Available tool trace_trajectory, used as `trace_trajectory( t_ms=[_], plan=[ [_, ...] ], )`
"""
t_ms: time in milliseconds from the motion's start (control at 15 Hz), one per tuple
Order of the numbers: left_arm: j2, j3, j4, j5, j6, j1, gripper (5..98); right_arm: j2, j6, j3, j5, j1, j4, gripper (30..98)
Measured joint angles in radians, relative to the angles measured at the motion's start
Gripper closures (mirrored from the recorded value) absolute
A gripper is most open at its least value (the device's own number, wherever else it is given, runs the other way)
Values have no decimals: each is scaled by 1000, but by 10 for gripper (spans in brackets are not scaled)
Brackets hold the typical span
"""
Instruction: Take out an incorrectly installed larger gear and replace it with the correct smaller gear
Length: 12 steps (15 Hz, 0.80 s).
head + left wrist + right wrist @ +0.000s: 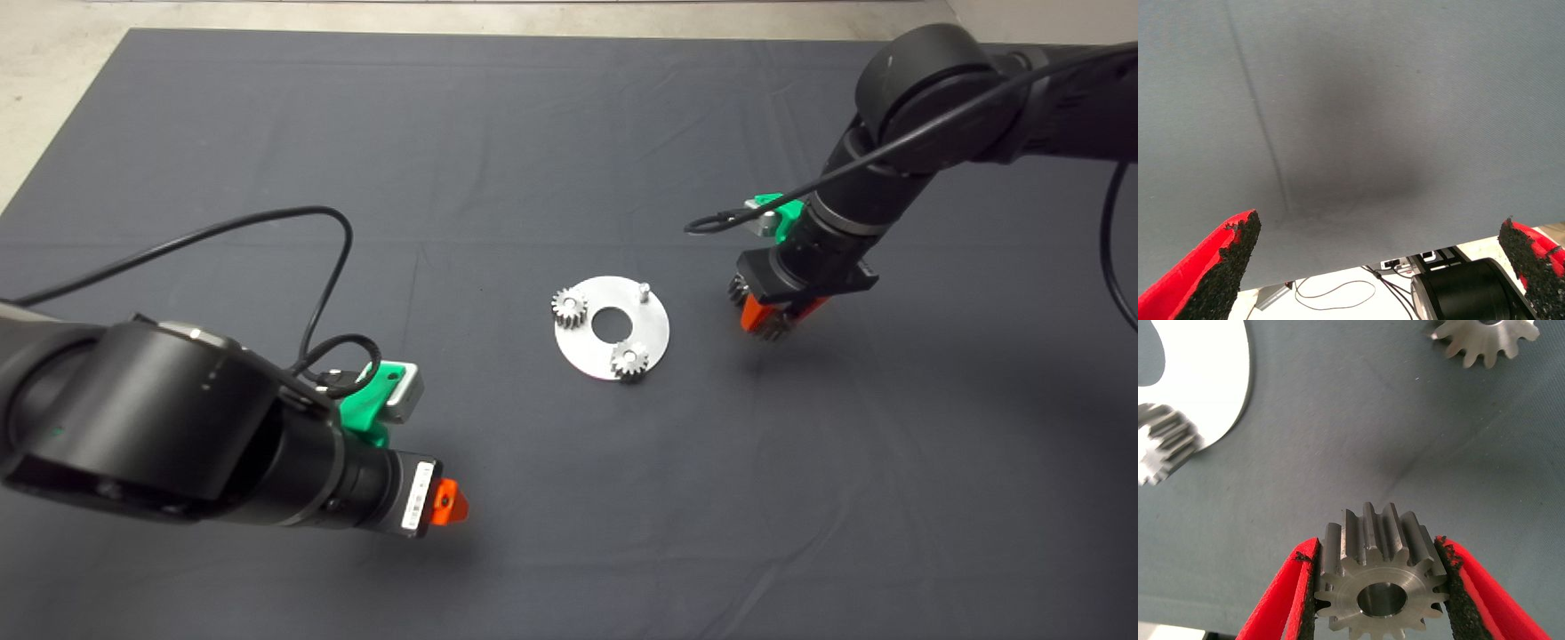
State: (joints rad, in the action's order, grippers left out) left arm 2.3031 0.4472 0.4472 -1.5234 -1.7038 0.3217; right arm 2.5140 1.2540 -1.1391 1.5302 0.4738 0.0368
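The smaller gear (1381, 577), bright steel with coarse long teeth and a round hole, is pinched upright between the right fingers (1291, 600), right of the plate (578, 347). The larger gear (1485, 339) lies flat just beside it, off the plate.

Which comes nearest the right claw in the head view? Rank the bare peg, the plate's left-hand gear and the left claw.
1. Bare peg, on the plate edge facing the right claw, which holds the smaller gear.
2. Left-hand gear, across the plate.
3. Left claw, at the picture's lower left.
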Motion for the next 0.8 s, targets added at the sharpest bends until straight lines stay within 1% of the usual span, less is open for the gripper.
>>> trace_trajectory(
  t_ms=[200, 333, 467, 667, 800],
  plan=[
    [-18, 0, 0, -2, 0, 0, 115, 43, 0, -28, 7, -13, 0, 862],
    [-21, 0, 0, -3, 5, 0, 115, 91, 0, -36, 1, -17, 5, 862],
    [-21, 0, 0, -2, 18, 0, 115, 130, 0, -53, -2, -17, 15, 863],
    [-21, 0, 1, -3, 26, 0, 115, 165, 0, -69, -2, -17, 27, 862],
    [-21, 0, 1, -3, 26, 0, 115, 177, 0, -79, 0, -17, 54, 863]
  ],
)
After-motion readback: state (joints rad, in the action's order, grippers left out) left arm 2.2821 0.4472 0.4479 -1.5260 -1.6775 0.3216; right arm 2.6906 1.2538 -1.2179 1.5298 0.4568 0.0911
